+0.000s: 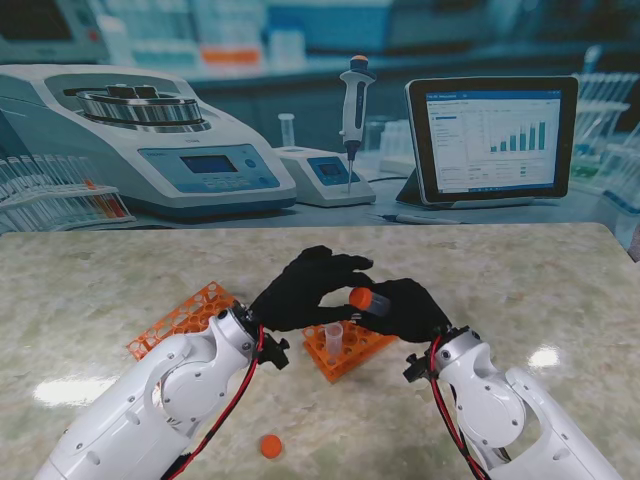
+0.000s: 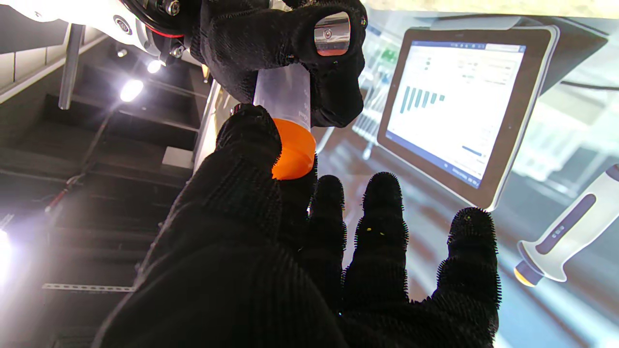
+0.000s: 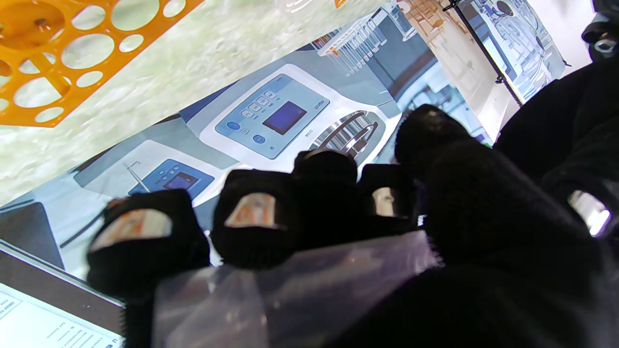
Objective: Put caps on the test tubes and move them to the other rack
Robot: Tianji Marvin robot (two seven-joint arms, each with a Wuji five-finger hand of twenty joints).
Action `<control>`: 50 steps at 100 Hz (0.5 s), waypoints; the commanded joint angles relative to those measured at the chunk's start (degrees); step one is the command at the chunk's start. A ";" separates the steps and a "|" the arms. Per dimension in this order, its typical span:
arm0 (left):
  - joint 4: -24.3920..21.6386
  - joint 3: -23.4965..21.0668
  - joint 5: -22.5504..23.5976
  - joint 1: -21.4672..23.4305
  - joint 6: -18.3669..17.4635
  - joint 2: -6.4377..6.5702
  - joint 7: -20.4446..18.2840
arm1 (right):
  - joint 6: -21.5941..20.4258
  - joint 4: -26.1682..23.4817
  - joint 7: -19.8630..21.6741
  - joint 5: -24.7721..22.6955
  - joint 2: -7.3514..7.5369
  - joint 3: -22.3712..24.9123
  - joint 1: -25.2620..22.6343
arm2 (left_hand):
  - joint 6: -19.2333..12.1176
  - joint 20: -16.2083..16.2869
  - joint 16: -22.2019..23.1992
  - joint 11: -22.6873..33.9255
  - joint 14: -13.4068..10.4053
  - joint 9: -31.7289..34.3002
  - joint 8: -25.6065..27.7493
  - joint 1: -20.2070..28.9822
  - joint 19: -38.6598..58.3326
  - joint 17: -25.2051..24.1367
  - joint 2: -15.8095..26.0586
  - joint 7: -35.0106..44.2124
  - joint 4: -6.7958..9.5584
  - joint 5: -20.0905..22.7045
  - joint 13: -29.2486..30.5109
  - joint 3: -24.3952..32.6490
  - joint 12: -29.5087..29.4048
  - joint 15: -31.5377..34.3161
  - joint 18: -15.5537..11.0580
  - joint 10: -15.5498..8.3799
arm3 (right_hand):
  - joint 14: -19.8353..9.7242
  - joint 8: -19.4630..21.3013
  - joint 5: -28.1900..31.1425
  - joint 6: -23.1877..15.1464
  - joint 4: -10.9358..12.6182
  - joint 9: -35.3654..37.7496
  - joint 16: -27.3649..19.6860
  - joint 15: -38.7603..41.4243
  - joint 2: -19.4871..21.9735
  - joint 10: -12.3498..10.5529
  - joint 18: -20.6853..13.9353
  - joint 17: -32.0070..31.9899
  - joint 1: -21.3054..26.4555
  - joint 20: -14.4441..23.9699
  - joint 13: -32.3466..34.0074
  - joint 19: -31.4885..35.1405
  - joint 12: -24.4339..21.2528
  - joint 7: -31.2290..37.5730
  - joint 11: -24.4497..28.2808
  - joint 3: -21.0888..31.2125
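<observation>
The stand camera looked down on the counter from above; each wrist camera peered closely along its robot hand's fingers, both sharing the backdrop.

Left robot hand pinching, right robot hand clenched

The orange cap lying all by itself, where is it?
In the stand view, the loose orange cap lies on the table nearer to me than both racks, beside the left arm.
</observation>
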 commanded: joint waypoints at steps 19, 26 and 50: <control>0.36 0.78 0.28 0.06 -0.38 0.19 -1.17 | -0.02 -0.75 0.03 0.07 -0.30 -0.28 -0.17 | -20.57 -1.97 -0.84 -1.58 -1.43 -0.80 0.73 7.64 0.35 -0.63 2.97 5.74 4.48 1.78 -1.88 14.87 -1.78 -1.43 -0.05 -1.79 | -3.59 1.66 1.29 -2.59 0.63 1.53 1.23 3.54 2.36 1.05 -1.80 1.22 1.63 0.35 1.42 4.22 0.17 2.04 1.73 0.45; 0.23 0.83 0.30 0.10 -0.52 0.25 -1.40 | -0.05 -0.79 0.06 0.07 -0.29 -0.25 -0.19 | -21.41 -1.99 -0.93 -1.67 -1.41 -1.24 0.64 7.66 0.28 -0.80 2.84 5.34 4.46 0.18 -2.28 14.99 -1.91 -1.57 -0.16 -2.03 | -3.59 1.66 1.29 -2.59 0.62 1.53 1.23 3.54 2.25 1.05 -1.80 1.22 1.67 0.35 1.42 4.22 0.17 2.04 1.73 0.42; -0.03 0.70 0.45 0.28 -1.18 0.55 -2.41 | -0.08 -0.76 0.08 0.15 -0.30 -0.26 -0.12 | -23.85 -2.06 -1.44 -1.82 -0.57 -2.09 0.73 8.03 -0.04 -0.91 2.10 5.21 4.26 -2.49 -3.15 15.76 -2.39 -2.12 -0.12 -2.33 | -3.59 1.66 1.29 -2.59 0.61 1.49 1.24 3.55 2.32 1.10 -1.85 1.22 1.66 0.34 1.42 4.21 0.16 2.04 1.71 0.36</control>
